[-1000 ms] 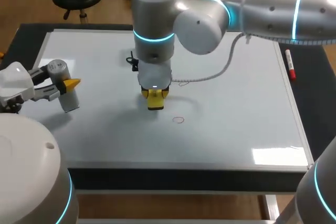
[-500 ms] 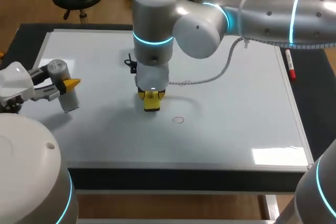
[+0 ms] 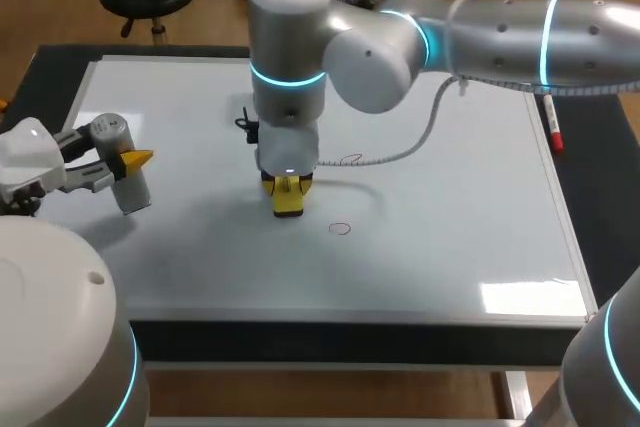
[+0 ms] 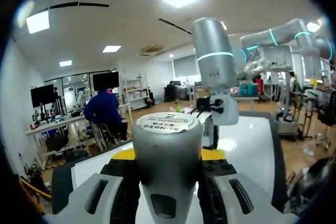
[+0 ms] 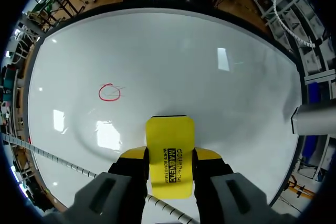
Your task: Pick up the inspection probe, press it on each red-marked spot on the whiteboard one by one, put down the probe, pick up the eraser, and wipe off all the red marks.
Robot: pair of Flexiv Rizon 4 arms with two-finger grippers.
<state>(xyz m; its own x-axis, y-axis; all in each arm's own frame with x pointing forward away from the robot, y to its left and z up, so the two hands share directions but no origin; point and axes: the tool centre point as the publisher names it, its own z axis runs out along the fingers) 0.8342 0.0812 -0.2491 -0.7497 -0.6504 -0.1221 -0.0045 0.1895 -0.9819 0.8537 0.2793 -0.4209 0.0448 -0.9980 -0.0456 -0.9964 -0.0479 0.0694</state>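
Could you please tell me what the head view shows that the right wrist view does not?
Head view only: the left claw, and a red marker pen beside the white whiteboard. Right wrist view only: black print on the yellow rectangular eraser. Both: the grey cylindrical probe, and the right claw shut on that eraser, over the whiteboard.

My right arm [image 3: 520, 32] fills the upper right of the head view: smooth silver-grey tubes dotted with small dark screw holes, rounded joint caps and glowing cyan rings. A grey coiled cable [image 3: 425, 132] loops off it near the centre. My left arm [image 3: 60, 297] shows at lower left as a white dome with one small hole and a cyan band. Low in each wrist view, my left gripper [image 4: 168, 154] and right gripper [image 5: 169, 156] have pale grey housings with dark oval slots, black fingers [image 5: 131, 169] and yellow tips.
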